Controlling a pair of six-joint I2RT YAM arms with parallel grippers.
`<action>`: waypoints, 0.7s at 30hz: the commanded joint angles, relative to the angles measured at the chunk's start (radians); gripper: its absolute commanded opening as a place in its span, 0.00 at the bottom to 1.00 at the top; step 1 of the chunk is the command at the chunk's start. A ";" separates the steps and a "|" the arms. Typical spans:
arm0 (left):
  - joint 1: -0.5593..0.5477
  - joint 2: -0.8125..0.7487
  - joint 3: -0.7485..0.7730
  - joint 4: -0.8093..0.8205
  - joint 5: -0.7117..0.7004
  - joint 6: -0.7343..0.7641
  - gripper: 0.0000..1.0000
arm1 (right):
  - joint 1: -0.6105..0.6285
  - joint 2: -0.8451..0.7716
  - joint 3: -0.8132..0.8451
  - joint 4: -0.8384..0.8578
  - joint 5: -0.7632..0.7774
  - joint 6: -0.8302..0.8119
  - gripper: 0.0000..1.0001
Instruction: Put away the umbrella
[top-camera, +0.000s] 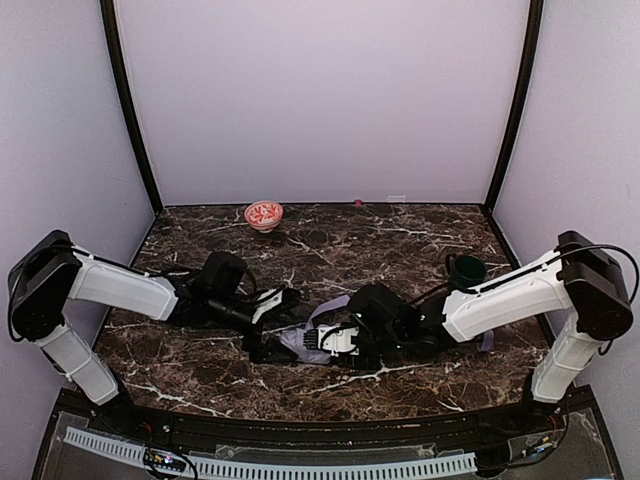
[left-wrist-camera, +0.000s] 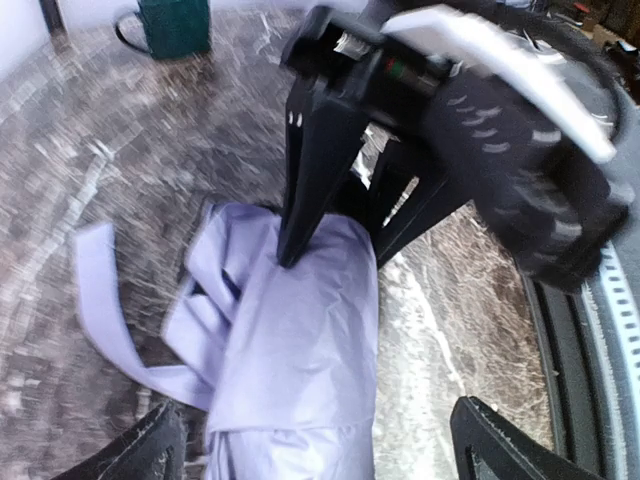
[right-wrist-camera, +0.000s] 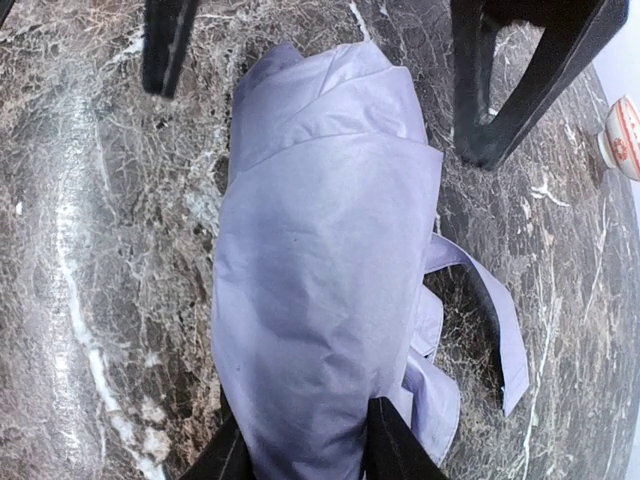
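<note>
Right wrist: right gripper clamps the umbrella toward the near edge of the tabletop. Left gripper straddles it, jaws wide apart.

Dark marbled tabletop, bundled lavender umbrella lying near its front middle, dark green mug standing to the right, red patterned bowl near the back edge
</note>
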 joint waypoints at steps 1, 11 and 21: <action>0.003 -0.147 -0.167 0.387 -0.131 -0.011 0.94 | -0.037 0.070 0.007 -0.237 -0.153 0.073 0.16; -0.162 -0.318 -0.254 0.272 -0.287 0.254 0.83 | -0.151 0.245 0.211 -0.523 -0.440 0.170 0.18; -0.227 -0.176 -0.153 0.094 -0.422 0.400 0.91 | -0.223 0.402 0.359 -0.671 -0.606 0.184 0.21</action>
